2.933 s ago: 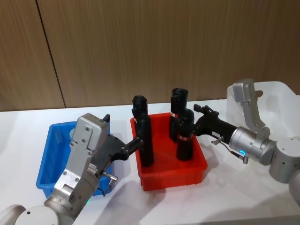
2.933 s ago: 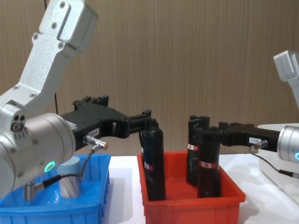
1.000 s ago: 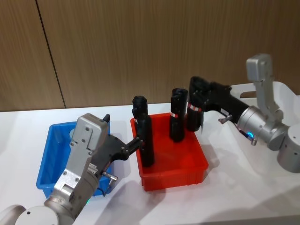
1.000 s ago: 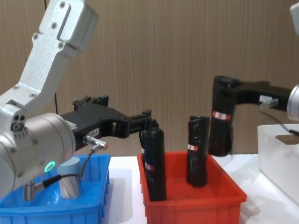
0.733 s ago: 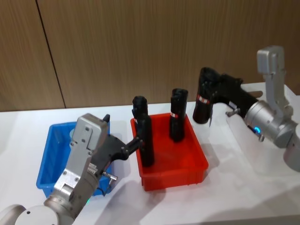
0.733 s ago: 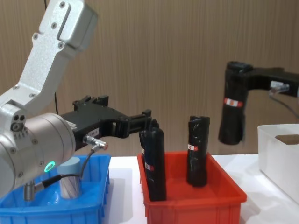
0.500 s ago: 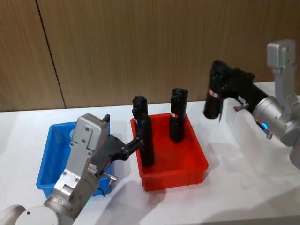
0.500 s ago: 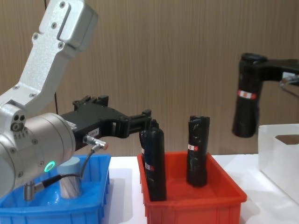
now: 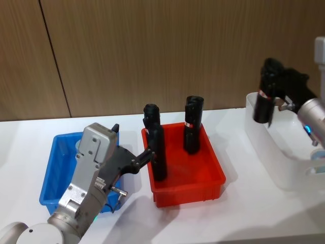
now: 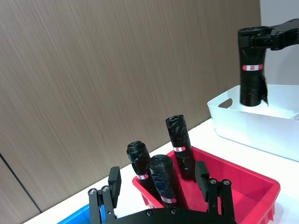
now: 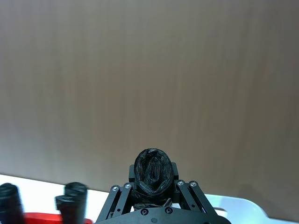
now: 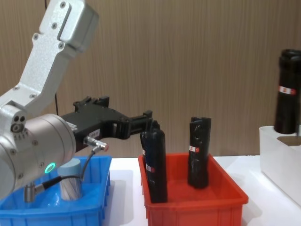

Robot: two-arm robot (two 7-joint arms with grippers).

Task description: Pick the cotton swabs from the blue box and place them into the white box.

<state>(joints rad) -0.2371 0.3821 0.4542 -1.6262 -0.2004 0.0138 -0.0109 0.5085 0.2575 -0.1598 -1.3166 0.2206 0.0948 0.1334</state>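
One cotton swab jar [image 12: 70, 186], clear with a grey-blue lid, stands in the blue box [image 12: 56, 217] at the left, behind my left arm's cable. My left gripper [image 12: 149, 124] hovers open at the red bin's left end, beside a black cylinder [image 9: 156, 148]; the left wrist view shows its fingers [image 10: 114, 181] spread wide. My right gripper [image 9: 268, 97] is shut on another black cylinder [image 12: 287, 92], holding it upright over the near-left end of the white box [image 9: 274, 157]. The blue box [image 9: 53, 173] is partly hidden by my left arm.
A red bin [image 9: 188, 190] sits mid-table with three tall black cylinders standing in it [image 12: 199, 153]. A wood-panel wall runs close behind. Bare white table lies in front of the bins and between the red bin and the white box [image 10: 243, 122].
My right gripper lifted a black cylinder out of the red bin and carried it up and right to above the white box. The left arm has not moved.
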